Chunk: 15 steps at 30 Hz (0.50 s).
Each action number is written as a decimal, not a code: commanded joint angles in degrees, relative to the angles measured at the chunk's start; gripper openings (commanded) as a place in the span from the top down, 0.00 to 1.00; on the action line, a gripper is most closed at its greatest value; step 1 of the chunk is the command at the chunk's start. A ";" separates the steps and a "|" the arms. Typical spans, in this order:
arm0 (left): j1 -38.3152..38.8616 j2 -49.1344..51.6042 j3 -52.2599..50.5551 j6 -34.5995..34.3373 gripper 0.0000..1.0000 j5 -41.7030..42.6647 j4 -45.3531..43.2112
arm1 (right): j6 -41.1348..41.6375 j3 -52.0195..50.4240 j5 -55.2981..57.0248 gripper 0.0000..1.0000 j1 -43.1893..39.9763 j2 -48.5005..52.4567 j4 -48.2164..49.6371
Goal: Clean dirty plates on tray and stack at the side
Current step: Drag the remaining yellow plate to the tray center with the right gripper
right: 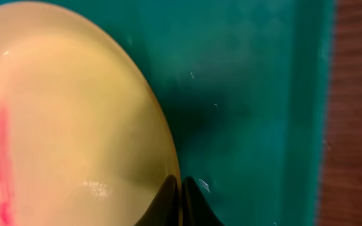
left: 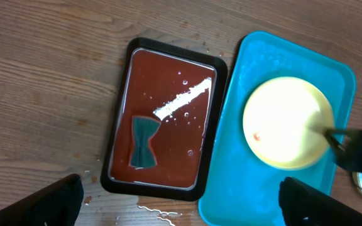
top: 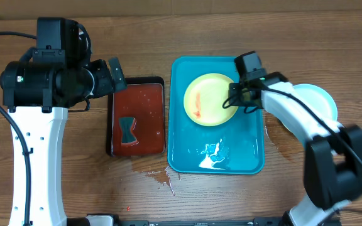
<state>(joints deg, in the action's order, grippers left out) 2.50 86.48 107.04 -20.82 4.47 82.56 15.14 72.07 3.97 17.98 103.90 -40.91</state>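
A pale yellow-green plate (top: 209, 99) with a red smear (right: 2, 157) lies at the far end of the turquoise tray (top: 182, 144). My right gripper (top: 234, 100) is shut on this plate's right rim (right: 168, 150), one finger above the rim and one below. A pale blue-white plate (top: 316, 103) rests on the table right of the tray, partly hidden by the right arm. My left gripper (left: 181, 201) hangs wide open above the far left corner of the black tray (left: 162, 119), holding nothing.
The black tray (top: 137, 119) of red liquid lies left of the turquoise tray, with a dark teal bow-shaped sponge (top: 128, 130) in it. Water pools at the turquoise tray's near end (top: 213, 156). Spilled drops mark the wood (top: 162, 177) in front.
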 commanded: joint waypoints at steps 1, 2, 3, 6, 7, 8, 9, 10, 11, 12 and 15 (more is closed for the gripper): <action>-0.24 0.09 1.05 0.26 0.00 -0.42 -0.07 | 2.64 0.04 0.22 0.96 -0.33 -9.05 -4.59; -0.24 0.09 1.05 0.26 0.00 -0.42 -0.07 | 3.32 0.04 0.20 0.96 -0.33 -10.51 -6.67; -0.24 0.09 1.05 0.26 0.00 -0.42 -0.07 | 3.78 0.04 0.13 0.96 -0.31 -11.52 -8.70; -0.24 0.09 1.07 0.26 0.00 -0.42 -0.07 | 4.85 -0.13 -2.99 0.96 0.07 -12.26 -14.34; -0.24 0.09 1.07 0.22 0.00 -0.42 -0.31 | 4.85 -0.66 -4.57 0.96 0.33 -12.02 -15.15; -0.24 0.09 1.07 -0.04 0.00 -0.33 -1.31 | 4.87 -1.73 -6.16 0.96 0.66 -11.85 -15.21; -0.24 0.09 1.07 0.02 0.00 -0.37 -2.23 | 5.07 -3.10 -7.06 0.96 0.96 -11.67 -14.56; -0.24 0.09 1.07 0.04 0.00 -0.55 -2.93 | 6.23 -4.68 -7.08 0.96 1.31 -11.47 -13.42; -0.24 0.15 1.07 0.04 0.00 -0.52 -3.13 | 7.50 -6.82 -7.08 0.96 1.66 -11.17 -11.43; -0.24 0.20 1.07 0.04 0.00 -0.50 -3.08 | 8.37 -8.90 -7.37 0.96 1.92 -11.06 -9.20; -0.24 0.20 1.07 -0.04 0.00 -0.04 -3.08 | 8.74 -14.84 -9.75 0.96 2.27 -10.86 -1.01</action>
<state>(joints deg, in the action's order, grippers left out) 2.50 86.48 107.09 -20.82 4.45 79.68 21.71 60.97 -2.50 19.70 92.38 -44.93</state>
